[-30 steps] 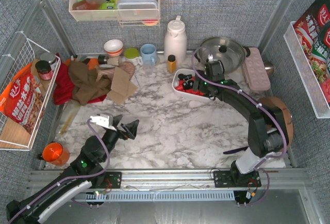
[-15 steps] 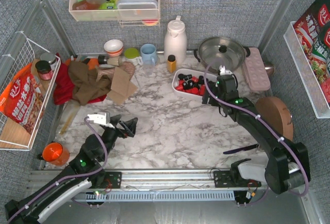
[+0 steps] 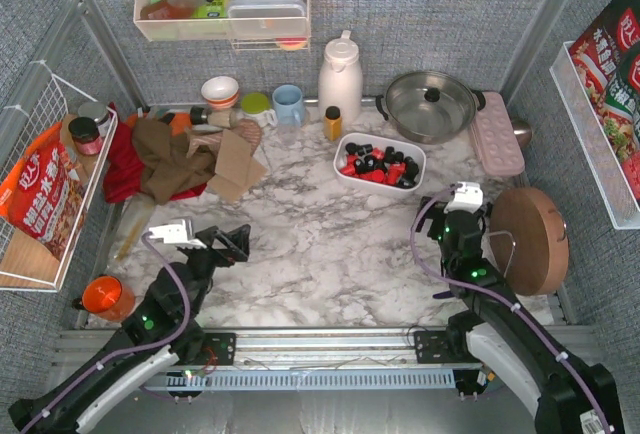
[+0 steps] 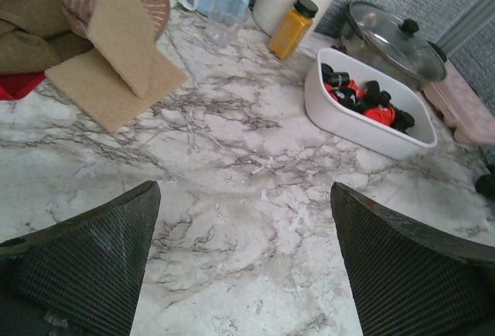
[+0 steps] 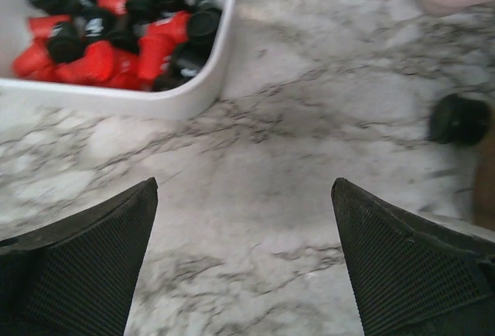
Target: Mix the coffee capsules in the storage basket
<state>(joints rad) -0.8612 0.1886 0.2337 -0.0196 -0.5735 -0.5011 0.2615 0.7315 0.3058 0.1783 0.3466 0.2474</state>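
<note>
The storage basket (image 3: pixel 380 185), a shallow white tray, stands at the back middle of the marble table with the red and black coffee capsules (image 3: pixel 378 163) heaped inside. My right gripper (image 3: pixel 462 212) hangs open and empty over bare marble, nearer than the basket and to its right. In the right wrist view the basket (image 5: pixel 116 97) and capsules (image 5: pixel 116 34) lie up and to the left of the right gripper (image 5: pixel 244 183). My left gripper (image 3: pixel 232 243) is open and empty over the near left; from its wrist the left gripper (image 4: pixel 244 189) faces the basket (image 4: pixel 348 123) far off.
A small black round piece (image 5: pixel 460 118) lies on the marble right of the basket. A white jug (image 3: pixel 340 79), black-capped yellow bottle (image 3: pixel 333 122), lidded pot (image 3: pixel 432 104) and pink tray (image 3: pixel 497 134) line the back. A round wooden board (image 3: pixel 530 239) sits right; cardboard and cloths (image 3: pixel 190 159) sit left.
My right arm has drawn back from over the basket toward the near right, and its jaws have spread wider. The left gripper has shifted slightly left.
</note>
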